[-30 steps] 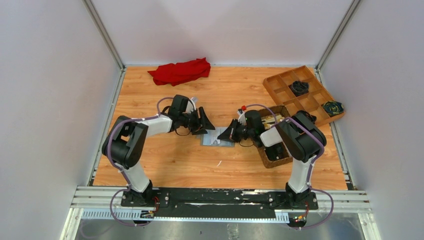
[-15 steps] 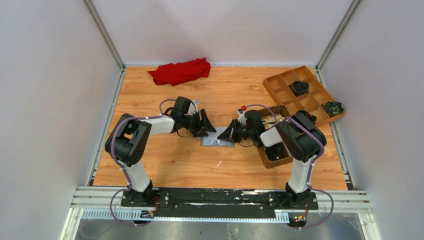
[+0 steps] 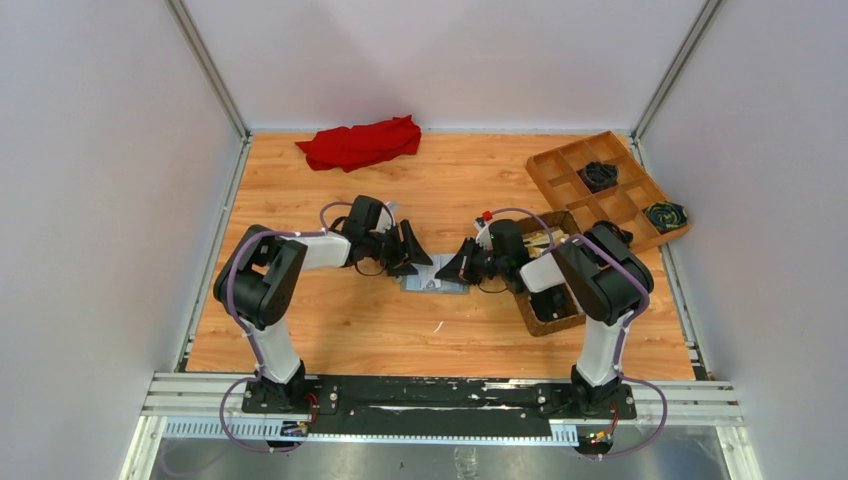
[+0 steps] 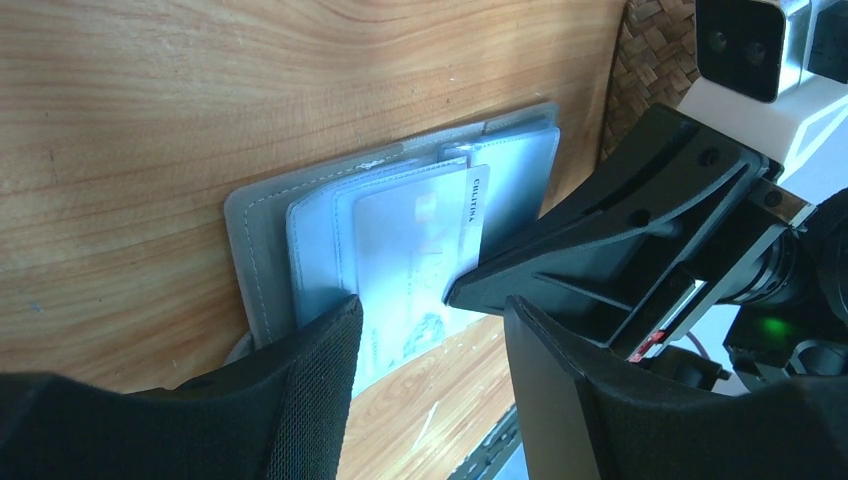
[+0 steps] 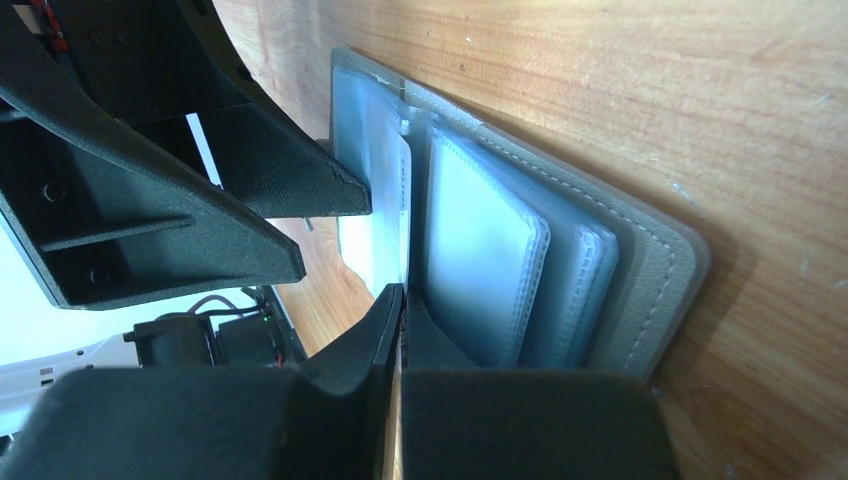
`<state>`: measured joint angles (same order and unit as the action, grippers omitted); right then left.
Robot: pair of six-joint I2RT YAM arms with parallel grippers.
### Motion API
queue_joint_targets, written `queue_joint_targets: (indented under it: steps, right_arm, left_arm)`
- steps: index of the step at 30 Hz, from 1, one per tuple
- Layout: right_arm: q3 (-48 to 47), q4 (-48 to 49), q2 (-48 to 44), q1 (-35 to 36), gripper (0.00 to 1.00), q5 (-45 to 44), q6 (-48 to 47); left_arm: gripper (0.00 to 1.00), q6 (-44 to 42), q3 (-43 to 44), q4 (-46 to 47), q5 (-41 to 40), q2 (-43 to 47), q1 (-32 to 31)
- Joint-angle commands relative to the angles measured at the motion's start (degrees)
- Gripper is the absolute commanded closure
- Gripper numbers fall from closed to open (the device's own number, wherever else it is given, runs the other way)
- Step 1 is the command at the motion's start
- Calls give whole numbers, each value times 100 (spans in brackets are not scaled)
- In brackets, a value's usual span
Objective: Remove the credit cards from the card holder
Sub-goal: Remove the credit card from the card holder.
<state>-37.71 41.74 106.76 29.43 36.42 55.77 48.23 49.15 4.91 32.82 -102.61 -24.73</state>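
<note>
The grey card holder (image 3: 437, 278) lies open on the wooden table between both grippers. In the left wrist view its blue-grey slotted inside (image 4: 262, 235) faces up, and a pale credit card (image 4: 410, 250) sticks partly out of a slot toward the middle fold. My left gripper (image 4: 432, 315) is open just above the card's protruding end, one finger over the holder's left half. My right gripper (image 5: 402, 300) is shut, its tips pinching the pale card's edge at the holder's (image 5: 640, 270) middle. From above, the left gripper (image 3: 418, 256) and right gripper (image 3: 458, 268) nearly meet.
A brown woven basket (image 3: 545, 320) sits under my right arm, just right of the holder. A wooden divided tray (image 3: 606, 188) with dark items stands at the back right. A red cloth (image 3: 360, 142) lies at the back left.
My left arm has lowered slightly, bringing its open gripper a little closer over the card holder. The right arm and the holder have not moved.
</note>
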Motion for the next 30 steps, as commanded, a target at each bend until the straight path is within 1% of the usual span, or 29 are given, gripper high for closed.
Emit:
queue_joint_targets:
  steps: [1,5,8,10,26,30]
  right_arm:
    - [5,-520,-84,-65,100,-175,-289]
    - [94,-547,-180,-73,100,-213,-334]
    - [209,-576,-287,-116,100,-290,-381]
    - [265,-592,-343,-172,100,-301,-406]
    - [744,-625,-622,-662,100,-145,-570]
    - [761,-881,-831,-768,100,-156,-737]
  left_arm:
    - [39,135,-229,-78,-445,-254,-58]
    - [40,166,-211,-224,-603,-321,-58]
    - [39,-104,8,-887,-915,-339,-58]
    - [39,-233,99,-1130,-1020,-332,-58]
    - [39,-261,117,-1216,-1144,-374,-58]
    - [39,-261,138,-1229,-1157,-389,-58]
